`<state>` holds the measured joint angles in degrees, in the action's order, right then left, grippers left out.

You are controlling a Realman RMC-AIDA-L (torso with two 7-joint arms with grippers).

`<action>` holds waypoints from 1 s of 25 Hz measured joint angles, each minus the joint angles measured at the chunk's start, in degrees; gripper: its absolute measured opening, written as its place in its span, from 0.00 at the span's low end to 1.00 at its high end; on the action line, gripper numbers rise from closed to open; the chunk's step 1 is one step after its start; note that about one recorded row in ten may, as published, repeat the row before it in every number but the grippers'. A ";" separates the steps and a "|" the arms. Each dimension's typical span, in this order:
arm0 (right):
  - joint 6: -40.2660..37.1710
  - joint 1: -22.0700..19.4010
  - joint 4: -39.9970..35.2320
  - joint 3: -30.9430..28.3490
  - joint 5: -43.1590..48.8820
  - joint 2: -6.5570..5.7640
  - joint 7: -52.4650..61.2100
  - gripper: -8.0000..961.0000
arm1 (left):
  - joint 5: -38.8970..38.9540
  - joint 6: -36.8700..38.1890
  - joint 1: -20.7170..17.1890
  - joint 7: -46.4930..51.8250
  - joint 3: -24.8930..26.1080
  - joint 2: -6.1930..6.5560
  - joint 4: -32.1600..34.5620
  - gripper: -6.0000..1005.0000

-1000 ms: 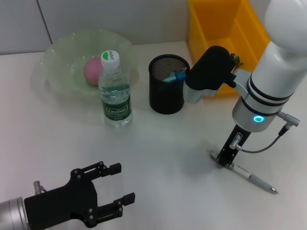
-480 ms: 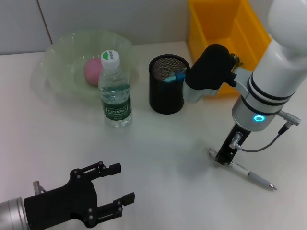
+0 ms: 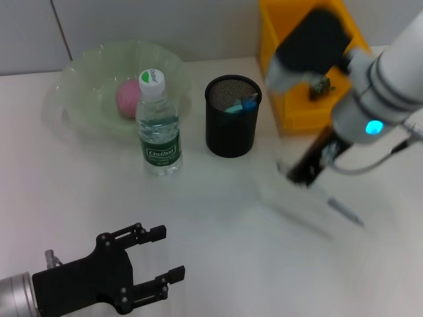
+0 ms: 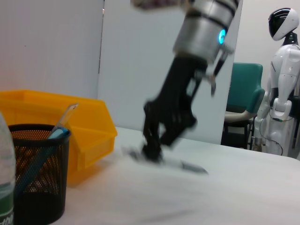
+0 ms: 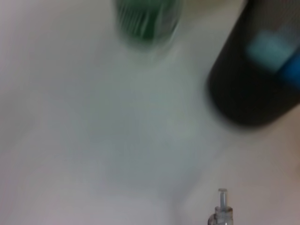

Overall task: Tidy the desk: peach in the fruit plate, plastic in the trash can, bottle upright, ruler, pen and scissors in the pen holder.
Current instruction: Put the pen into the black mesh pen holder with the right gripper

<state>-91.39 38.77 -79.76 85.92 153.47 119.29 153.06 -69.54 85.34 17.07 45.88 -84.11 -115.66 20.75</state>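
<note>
Pen (image 3: 334, 206) gripped in right gripper (image 3: 301, 175) jaws

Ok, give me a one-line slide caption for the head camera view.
Right gripper lifts the pen beside the pen holder; the bottle stands upright, left gripper idle.

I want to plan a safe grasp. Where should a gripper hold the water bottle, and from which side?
Grip the water bottle around its labelled middle, coming level from the front. It stands upright and round, with the fruit plate close behind and the pen holder beside it.
</note>
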 joint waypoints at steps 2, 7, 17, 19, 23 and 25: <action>-0.36 -1.68 -7.10 -2.48 -0.01 -0.01 -0.02 0.13 | 0.00 0.00 0.00 -0.01 0.00 0.00 0.00 0.71; 5.73 -6.36 -21.56 -5.94 -2.61 0.03 -0.26 0.13 | 0.01 0.00 0.36 -0.03 0.00 -0.09 -0.01 0.71; 31.61 -14.14 -22.71 -0.20 -8.08 -0.03 -8.08 0.13 | 0.02 -0.06 0.51 -0.05 0.01 -0.33 -0.01 0.71; 36.54 -15.08 -21.16 1.73 -8.12 -0.03 -9.60 0.13 | 0.02 -0.26 0.58 -0.03 0.00 -0.40 -0.01 0.71; 47.42 -16.63 -16.66 6.02 -9.66 -0.04 -12.62 0.13 | 0.02 -0.27 0.80 0.01 0.01 -0.42 -0.01 0.71; 53.82 -17.30 -13.09 8.29 -13.24 -0.05 -15.62 0.13 | 0.01 -0.26 1.01 0.07 0.00 -0.44 -0.01 0.71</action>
<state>-37.56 21.47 -92.85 94.21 140.23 119.23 137.44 -69.52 85.08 18.07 45.95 -84.11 -116.10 20.74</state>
